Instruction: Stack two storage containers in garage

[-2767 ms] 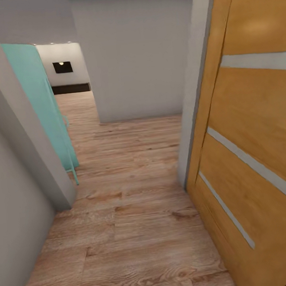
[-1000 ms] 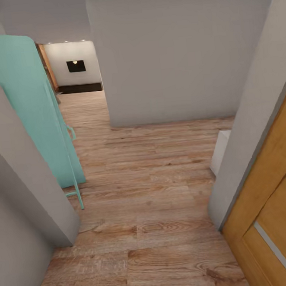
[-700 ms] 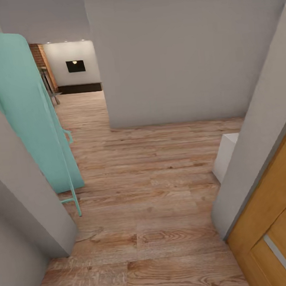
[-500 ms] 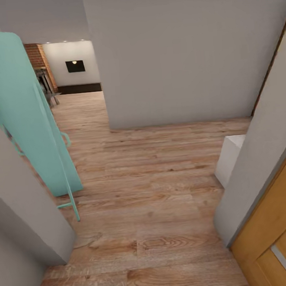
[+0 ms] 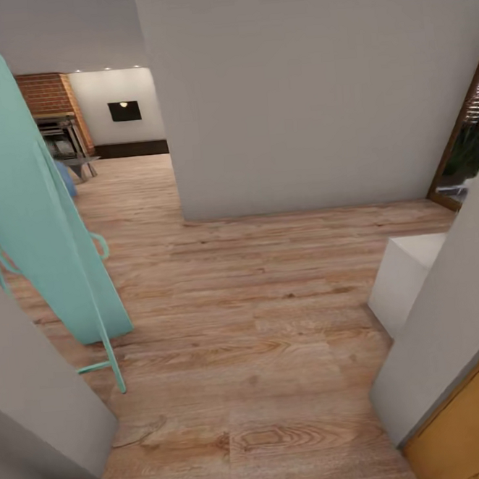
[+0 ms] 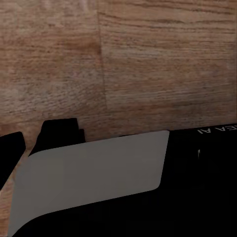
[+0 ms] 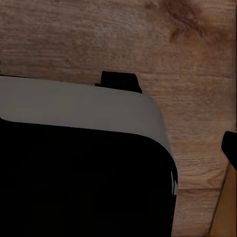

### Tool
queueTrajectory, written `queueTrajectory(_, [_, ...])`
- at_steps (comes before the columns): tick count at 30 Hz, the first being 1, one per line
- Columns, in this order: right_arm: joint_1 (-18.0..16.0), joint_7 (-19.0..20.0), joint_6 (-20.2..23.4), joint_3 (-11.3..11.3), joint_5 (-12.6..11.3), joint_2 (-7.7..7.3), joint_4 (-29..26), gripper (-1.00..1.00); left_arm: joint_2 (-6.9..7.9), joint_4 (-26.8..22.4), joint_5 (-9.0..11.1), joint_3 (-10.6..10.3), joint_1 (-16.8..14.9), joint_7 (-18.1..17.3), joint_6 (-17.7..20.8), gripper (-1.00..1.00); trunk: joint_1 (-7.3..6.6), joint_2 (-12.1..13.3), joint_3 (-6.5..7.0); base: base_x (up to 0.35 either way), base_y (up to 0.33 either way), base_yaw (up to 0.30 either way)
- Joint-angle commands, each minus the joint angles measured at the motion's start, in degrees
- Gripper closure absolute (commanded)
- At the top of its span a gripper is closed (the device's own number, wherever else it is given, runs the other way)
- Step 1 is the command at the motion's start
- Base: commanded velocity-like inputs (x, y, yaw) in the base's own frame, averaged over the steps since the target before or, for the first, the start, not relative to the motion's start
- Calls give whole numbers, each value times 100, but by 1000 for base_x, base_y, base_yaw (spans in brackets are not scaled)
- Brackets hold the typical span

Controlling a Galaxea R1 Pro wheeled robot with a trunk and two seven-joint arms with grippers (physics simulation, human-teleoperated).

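Beyond grey walls (image 5: pixel 285 97), grainy wood-plank flooring (image 5: pixel 240 326)

The living room (image 5: pixel 106 128) lies ahead: brick fireplace (image 5: pixel 45 97), black TV (image 5: pixel 124 111).

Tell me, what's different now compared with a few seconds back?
The camera rolled forward through the doorway: the wooden door slid off to the right, while the brick fireplace and a white block came into sight. The teal board still leans left; plank floor unchanged.
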Motion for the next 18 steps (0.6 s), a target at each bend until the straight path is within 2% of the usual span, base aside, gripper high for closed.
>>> queueTrajectory(1, [-6,-5,-28,48,-53,4,16,-100,2,6,22,-30,-4,-17,-21,-100,3,-2,-5,324,0,0])
queueTrajectory(18, [-6,-3,-23,48,-48,6,16,-100,2,6,21,-30,-4,-17,-20,-100,3,-2,-5,324,0,0])
